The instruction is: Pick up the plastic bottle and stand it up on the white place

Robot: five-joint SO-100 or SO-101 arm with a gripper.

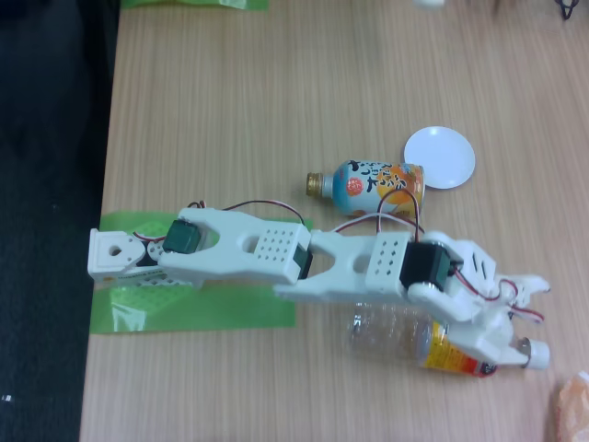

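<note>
In the fixed view the plastic bottle point(398, 336) lies flat on the surface, its long axis running left to right with the white cap at right, directly under the arm's wrist. The gripper point(526, 299) sits over the cap end; whether it grips anything I cannot tell. The white place point(440, 157) lies well apart, toward the top.

Light: bright, even, from above, washing the desk point(276, 101) pale.
Shadows: faint, soft under the arm point(350, 267).
Glare: white dish point(440, 157) nearly blown out.
Sharpness: soft throughout, label print unreadable.
Left edge: dark, no detail.
</note>
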